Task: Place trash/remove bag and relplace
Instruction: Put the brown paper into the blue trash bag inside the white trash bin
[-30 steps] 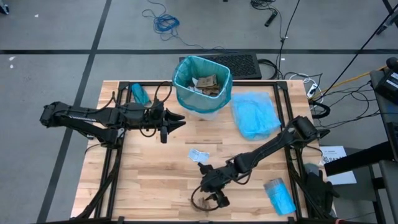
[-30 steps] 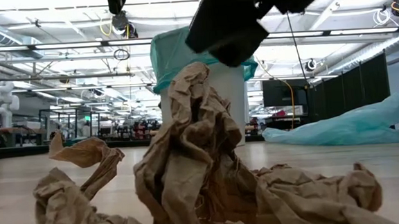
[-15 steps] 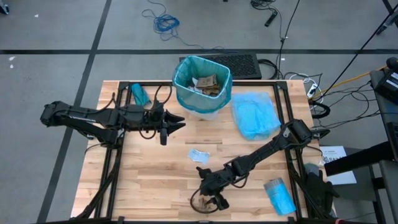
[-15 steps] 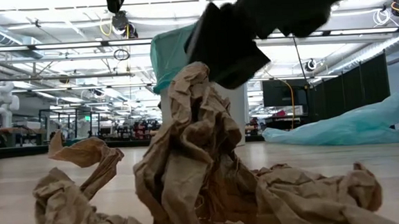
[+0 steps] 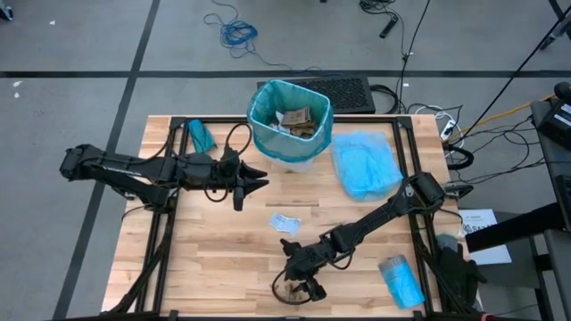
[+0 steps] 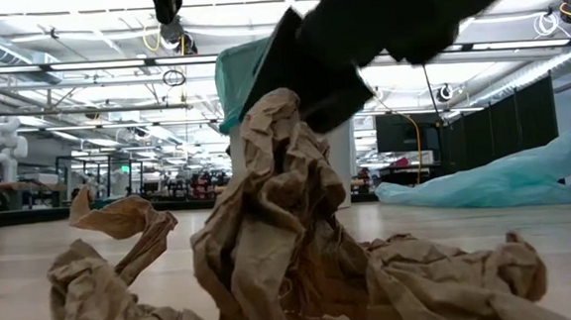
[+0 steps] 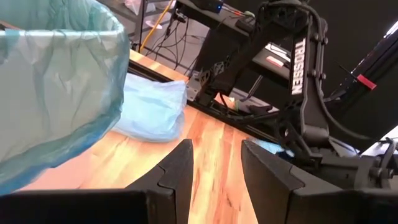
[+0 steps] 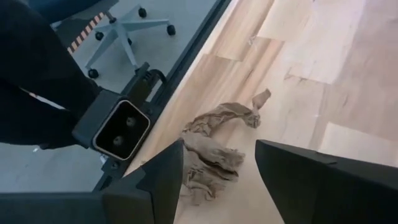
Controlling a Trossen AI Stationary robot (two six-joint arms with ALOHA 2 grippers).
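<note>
The wooden table (image 5: 214, 259) is seen from above with both dark arms reaching over it. At its far edge stands the trash bin (image 5: 290, 120), lined with a teal bag, and crumpled brown paper is seen lying inside it. Just beside the bin, toward the right, a loose pale blue bag (image 5: 366, 165) is spread flat on the boards. A smaller blue bundle (image 5: 401, 281) lies near the front right corner, and a teal roll (image 5: 201, 135) is placed near the far left corner.

The right gripper (image 5: 299, 287) is lowered at the table's front edge, directly above the brown paper wad (image 8: 214, 146). In the right wrist view the wad is framed between the two fingers (image 8: 158, 180), which are spread wide on either side of it and are not closed on it. In the low view the wad (image 6: 280, 240) is seen resting on the table, with the gripper just over its top.

A small white packet (image 5: 285, 222) lies flat near the middle of the table, apart from both grippers.

The left gripper (image 5: 259, 181) is held beside the bin, its fingers (image 7: 177, 171) parted with a moderate gap and nothing between them.
</note>
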